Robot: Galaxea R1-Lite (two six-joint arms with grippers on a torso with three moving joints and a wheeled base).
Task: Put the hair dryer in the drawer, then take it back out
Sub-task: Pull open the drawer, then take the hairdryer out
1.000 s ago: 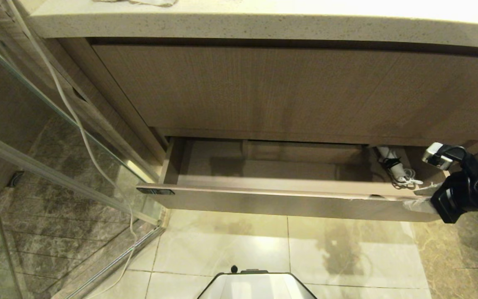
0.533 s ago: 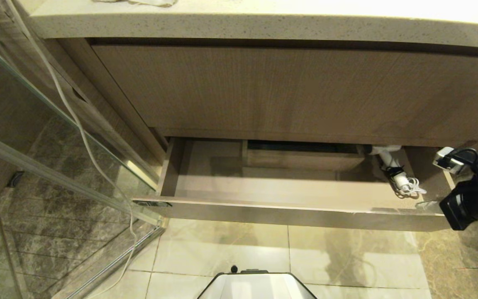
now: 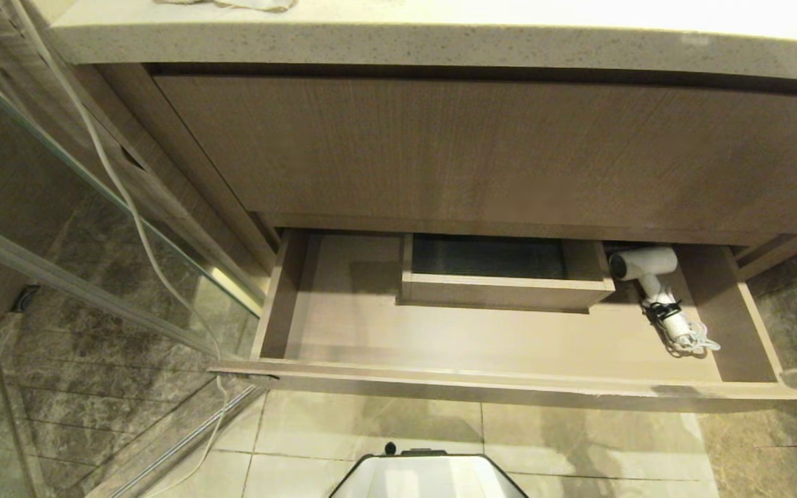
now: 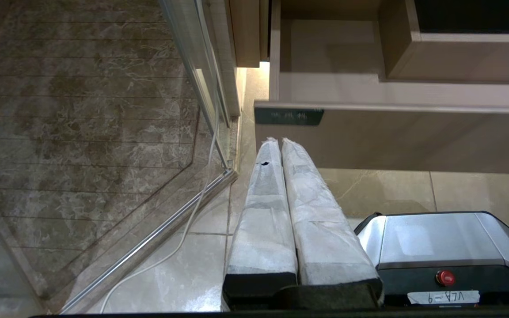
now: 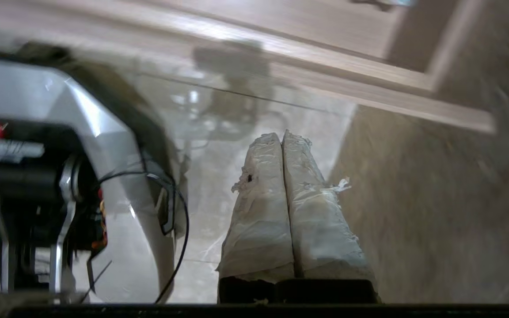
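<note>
Both claws are clenched on nothing. Down by the floor tiles, the right claw has its two wrapped fingers pressed flat together, hanging off past the right end of the drawer and apart from its narrow front. From overhead only a dark bit of that arm shows at the right edge. The left claw sits parked low before the left end of the drawer front, its fingers shut against each other too, beside the robot's grey base.

That drawer stands pulled well out under the counter. Inside it, at the right end, lies the hair dryer, just beside the boxed cutout at mid-back, its barrel toward the rear and its handle and bundled white cord angling toward the front. It lies well apart from either claw, touched by neither.
</note>
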